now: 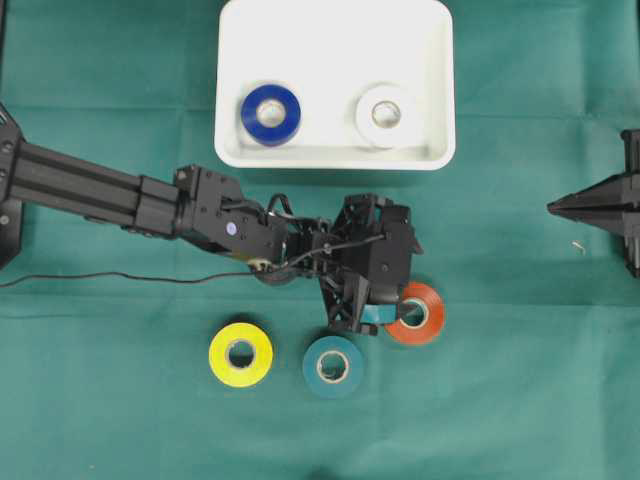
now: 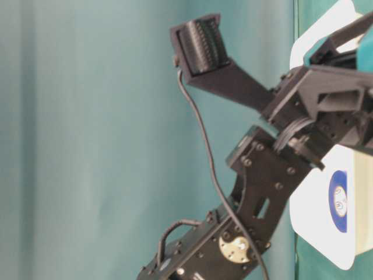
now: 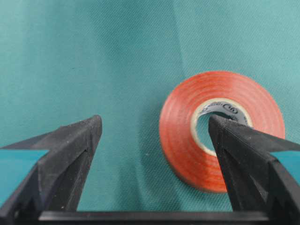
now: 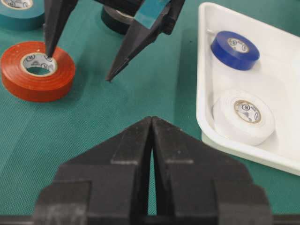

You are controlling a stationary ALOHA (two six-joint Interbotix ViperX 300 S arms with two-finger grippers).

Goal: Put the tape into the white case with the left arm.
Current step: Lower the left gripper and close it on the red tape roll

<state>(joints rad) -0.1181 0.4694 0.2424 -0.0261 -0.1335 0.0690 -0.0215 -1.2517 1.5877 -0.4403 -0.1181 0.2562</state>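
Orange-red tape roll is lying flat on the green cloth of the table, well apart from the white case, which is already holding blue & white rolls. Left tool is hanging wide open w/ nothing held, one tip over the roll's core hole, the other outside the rim, prob. straddling one wall for a pinch. Right tool is sitting shut, empty, parked clear.

The left gripper stands spread wide over the orange roll, one finger in its hole, the other over bare cloth. Between it and the white case lies open cloth. Inside the case, a blue roll and a white roll leave a gap between them (and bare floor behind). Teal and yellow rolls crowd the near side.
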